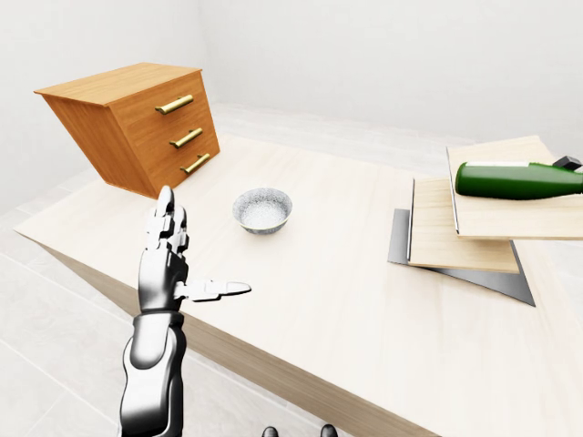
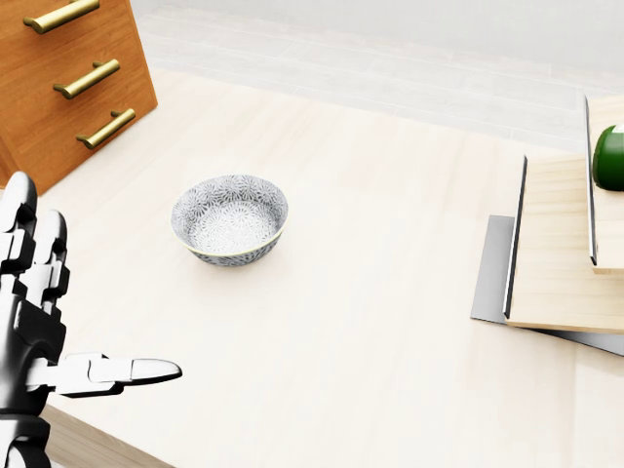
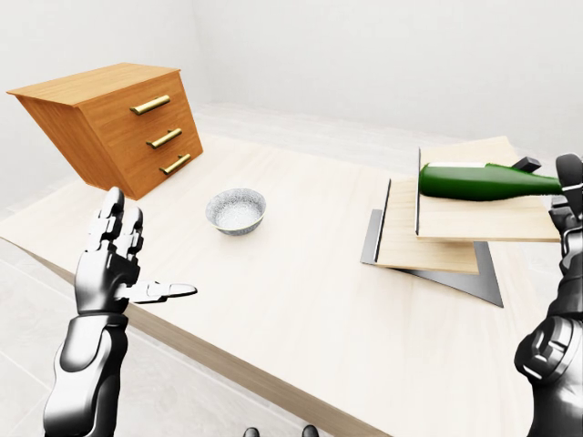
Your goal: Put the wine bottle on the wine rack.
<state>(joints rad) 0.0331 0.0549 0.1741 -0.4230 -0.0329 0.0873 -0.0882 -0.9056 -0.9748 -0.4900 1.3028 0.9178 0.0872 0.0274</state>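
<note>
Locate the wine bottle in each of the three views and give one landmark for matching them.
Left-eye view: wine bottle lies on its side at the right edge, on the top wooden tier.
Right-eye view: same pose, upper right.
Head view: only a green sliver shows at the right edge.
Shared landmark: the patterned bowl, left of centre on the table in every view.

Head view looks steeply down; both eye views share the table (image 1: 346,300).

No writing can be read anywhere — the bottle (image 1: 515,179), bowl (image 1: 262,209) and drawers (image 1: 137,123) carry no legible label, brand or number.
</note>
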